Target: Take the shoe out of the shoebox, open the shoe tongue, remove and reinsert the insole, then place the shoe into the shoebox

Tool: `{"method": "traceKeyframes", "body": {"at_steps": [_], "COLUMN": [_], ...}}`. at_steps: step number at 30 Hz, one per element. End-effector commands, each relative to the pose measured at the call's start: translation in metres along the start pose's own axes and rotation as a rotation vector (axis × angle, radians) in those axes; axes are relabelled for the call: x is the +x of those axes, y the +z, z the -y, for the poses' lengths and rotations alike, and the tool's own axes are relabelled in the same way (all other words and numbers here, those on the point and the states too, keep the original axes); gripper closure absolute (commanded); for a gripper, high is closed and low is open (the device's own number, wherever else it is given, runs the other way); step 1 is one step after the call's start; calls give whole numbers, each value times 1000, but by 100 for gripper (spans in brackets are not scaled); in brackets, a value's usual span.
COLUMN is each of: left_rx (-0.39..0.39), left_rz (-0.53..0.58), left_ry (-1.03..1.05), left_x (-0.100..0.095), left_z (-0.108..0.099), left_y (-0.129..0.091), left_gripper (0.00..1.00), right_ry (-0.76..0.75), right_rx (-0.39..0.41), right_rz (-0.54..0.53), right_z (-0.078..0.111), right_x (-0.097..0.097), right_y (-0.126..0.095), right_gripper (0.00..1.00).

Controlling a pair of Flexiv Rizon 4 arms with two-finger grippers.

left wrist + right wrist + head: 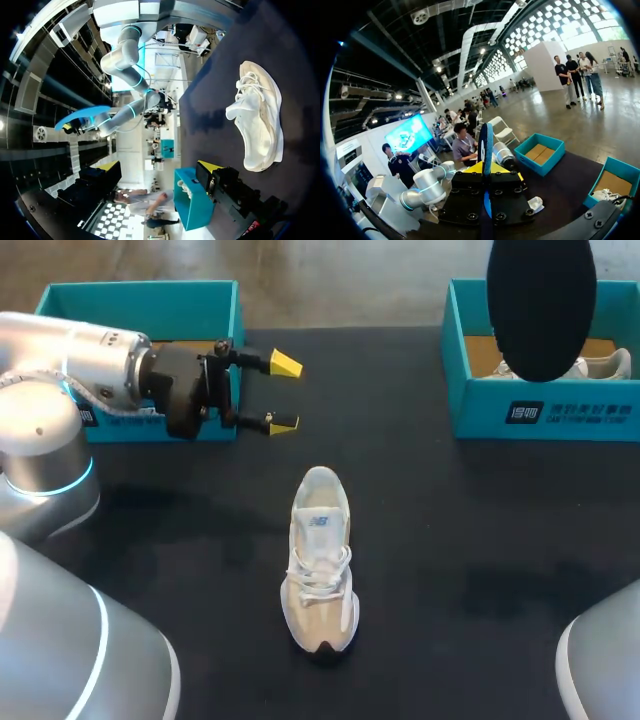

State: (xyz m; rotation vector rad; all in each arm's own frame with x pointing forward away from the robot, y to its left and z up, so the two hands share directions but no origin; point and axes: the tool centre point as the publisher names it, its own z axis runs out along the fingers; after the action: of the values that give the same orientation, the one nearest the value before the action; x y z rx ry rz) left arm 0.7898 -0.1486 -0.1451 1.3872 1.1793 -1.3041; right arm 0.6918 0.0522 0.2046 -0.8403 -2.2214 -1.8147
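Note:
A white sneaker (320, 560) lies on the black table (470, 530), toe toward the front; it also shows in the left wrist view (260, 117). My left gripper (283, 393) hangs open and empty above the table, behind and left of the sneaker, close to the left shoebox (140, 302). The right gripper (487, 172) is shut on a dark insole (485, 145), seen edge-on between its yellow tips. In the head view that insole (541, 305) is a dark oval high over the right shoebox (545, 405). From the left wrist its blue side (82, 117) shows.
The right shoebox holds another white shoe (600, 365). The left shoebox has only a brown cardboard floor showing. My arms' grey links fill the lower left (70, 650) and lower right (600, 660) corners.

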Motion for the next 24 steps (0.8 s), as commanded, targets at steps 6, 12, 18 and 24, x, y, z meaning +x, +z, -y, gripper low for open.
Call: {"method": "traceKeyframes", "body": {"at_steps": [6, 12, 18, 24], "left_rx": [2, 21, 21, 21], "left_rz": [58, 61, 61, 61], "left_ry": [24, 19, 19, 19], "left_x": [-6, -6, -6, -6], "left_z": [-3, -4, -4, -4], "left_y": [3, 3, 3, 3], "left_gripper": [0, 0, 0, 0], "right_ry": [2, 2, 2, 2], "right_rx": [5, 5, 5, 5], "right_rz": [1, 1, 1, 1], "right_z": [-2, -2, -2, -2], "right_x": [0, 0, 0, 0], "right_y": [1, 1, 1, 1], "right_gripper": [100, 100, 100, 100]}}
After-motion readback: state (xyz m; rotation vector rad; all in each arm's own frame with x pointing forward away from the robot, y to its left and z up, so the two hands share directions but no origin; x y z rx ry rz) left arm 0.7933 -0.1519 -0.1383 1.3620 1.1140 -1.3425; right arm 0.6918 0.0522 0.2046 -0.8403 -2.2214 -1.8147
